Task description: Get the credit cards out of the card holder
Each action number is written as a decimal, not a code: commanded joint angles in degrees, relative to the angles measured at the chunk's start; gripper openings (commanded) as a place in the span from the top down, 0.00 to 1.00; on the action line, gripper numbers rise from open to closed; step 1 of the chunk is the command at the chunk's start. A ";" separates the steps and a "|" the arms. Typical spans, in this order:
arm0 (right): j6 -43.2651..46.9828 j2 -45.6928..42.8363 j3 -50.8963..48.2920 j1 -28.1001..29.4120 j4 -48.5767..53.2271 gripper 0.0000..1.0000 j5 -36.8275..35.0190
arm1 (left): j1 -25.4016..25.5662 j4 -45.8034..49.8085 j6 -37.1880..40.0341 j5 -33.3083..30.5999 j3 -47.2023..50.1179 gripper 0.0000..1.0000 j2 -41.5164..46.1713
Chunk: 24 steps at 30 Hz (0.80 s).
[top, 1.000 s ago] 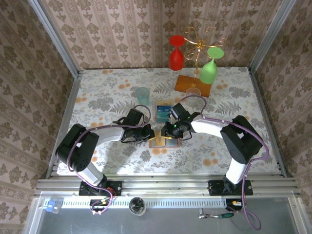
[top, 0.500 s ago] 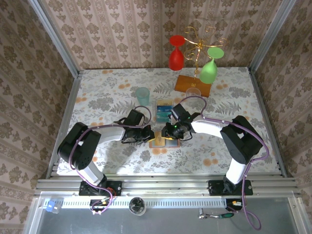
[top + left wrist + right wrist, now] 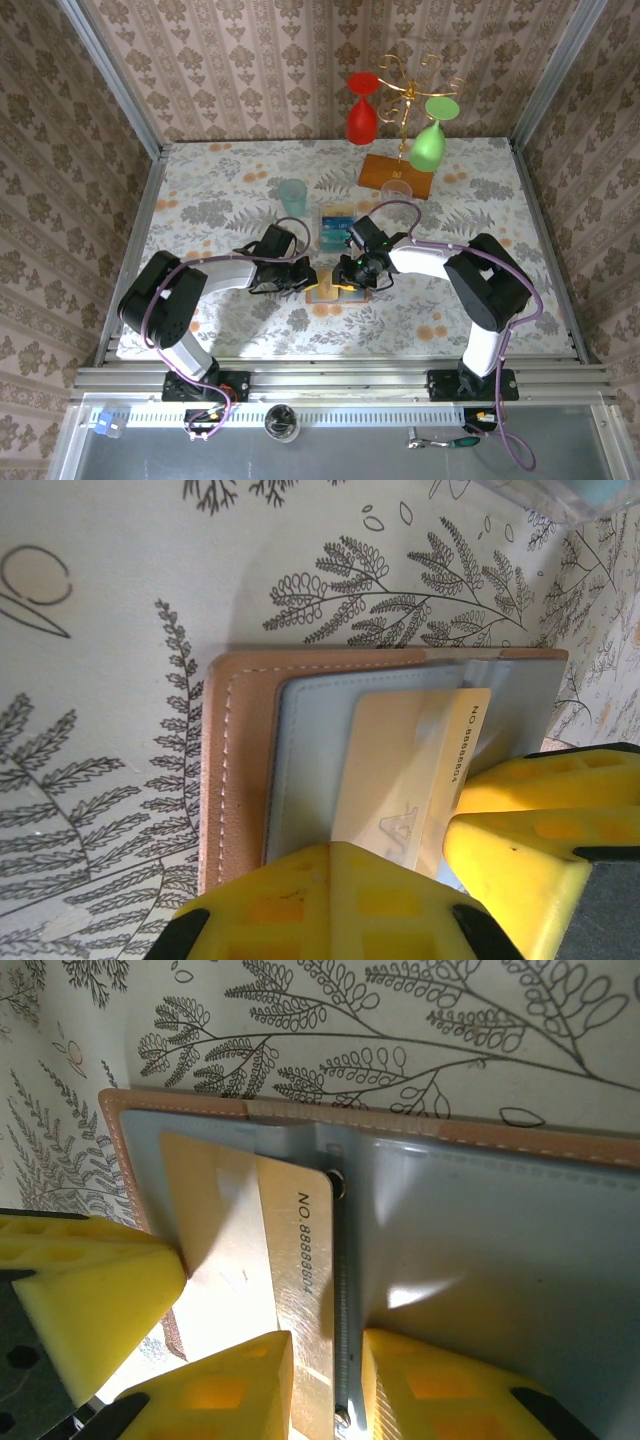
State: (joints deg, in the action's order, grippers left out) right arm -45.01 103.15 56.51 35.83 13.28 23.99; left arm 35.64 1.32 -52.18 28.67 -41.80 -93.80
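Observation:
The card holder (image 3: 325,292) lies open on the flowered table between both grippers, tan outside (image 3: 235,750) and grey-blue inside (image 3: 480,1220). A tan-gold credit card (image 3: 410,760) sticks partly out of its pocket, number strip showing (image 3: 300,1250). My left gripper (image 3: 307,278) is shut, its joined yellow tips (image 3: 335,850) pressing on the holder and the card's near end. My right gripper (image 3: 348,276) has its jaws slightly apart (image 3: 325,1345): one tip rests on the card, the other on the grey-blue panel. Blue and teal credit cards (image 3: 336,228) lie on the table behind the holder.
A teal tumbler (image 3: 291,195) stands behind the left gripper. At the back right is a glass rack on an orange wooden base (image 3: 396,172), with a red glass (image 3: 362,115) and a green glass (image 3: 428,145) hanging from it. Patterned walls enclose the table.
The right gripper has barely moved over the holder. The left arm and the holder stay put.

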 commanded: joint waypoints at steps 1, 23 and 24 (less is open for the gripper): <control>-0.36 0.89 -0.61 -0.24 -0.96 0.75 0.48 | 0.40 0.70 1.28 0.14 0.05 1.00 -0.79; -2.24 -0.66 -1.93 -1.03 -5.18 0.86 2.64 | 0.39 1.70 1.58 0.17 -0.44 1.00 -0.73; -2.35 -0.58 -2.09 -1.12 -5.63 0.86 2.86 | 0.38 1.76 1.68 0.13 -0.55 1.00 -0.71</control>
State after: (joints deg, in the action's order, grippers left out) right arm -46.72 103.22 55.44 35.00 9.13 25.54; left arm 35.64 1.34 -52.18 28.67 -41.82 -93.82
